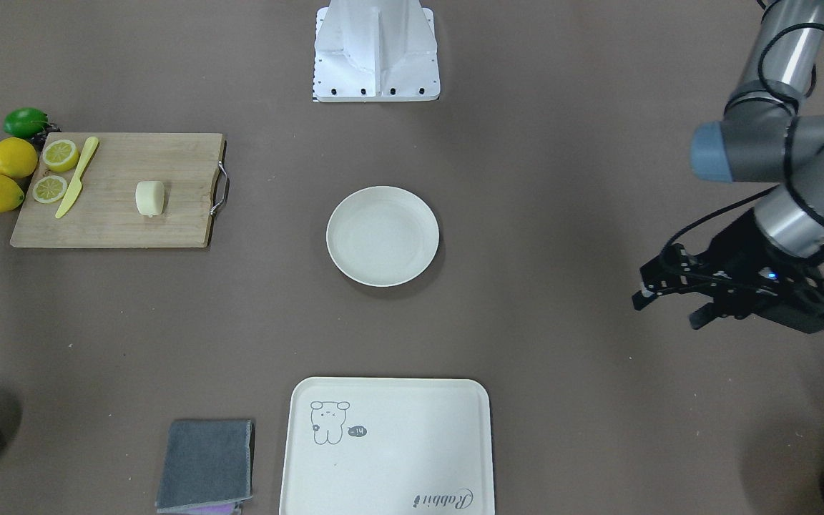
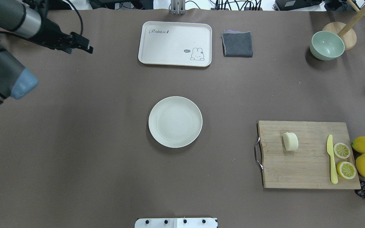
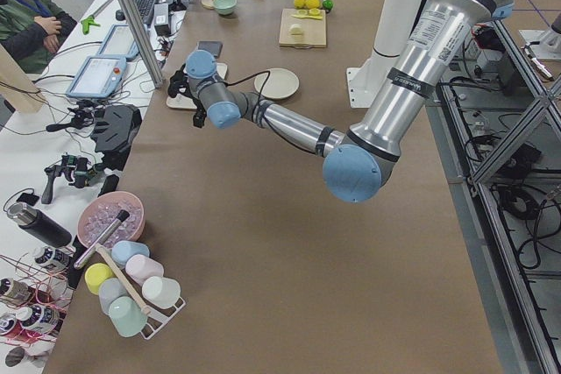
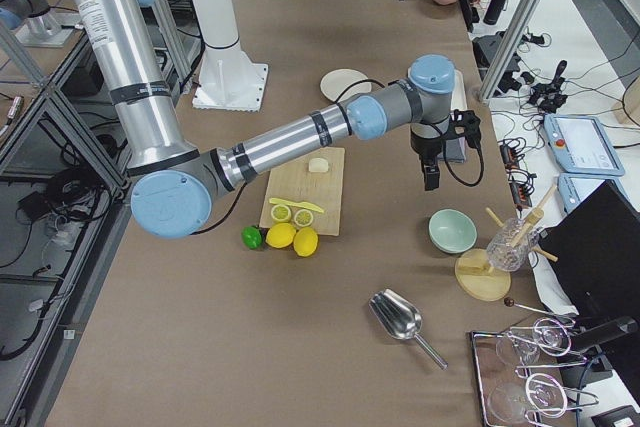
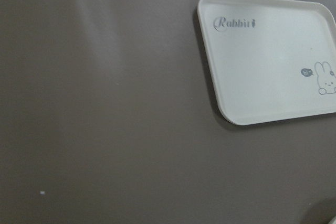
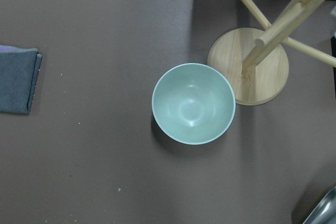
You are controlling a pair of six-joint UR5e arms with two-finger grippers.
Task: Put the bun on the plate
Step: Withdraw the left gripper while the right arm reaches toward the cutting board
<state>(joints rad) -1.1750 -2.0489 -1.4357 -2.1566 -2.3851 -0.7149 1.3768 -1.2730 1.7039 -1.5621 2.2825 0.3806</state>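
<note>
Seen from overhead, the bun [image 2: 290, 141] lies three o'clock of the plate [image 2: 175, 122]. I'd straddle it squarely with the right gripper [image 4: 430, 175], and that gripper is wide apart.

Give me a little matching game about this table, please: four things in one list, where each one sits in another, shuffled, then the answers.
Things:
1. bun
2. plate
3. grey cloth
4. green bowl

Places:
A. touching the base of the wooden stand
B. on the cutting board
C. right beside the rabbit tray
D. alone in the middle, nothing on it

Pairs: 1-B, 2-D, 3-C, 4-A
</note>
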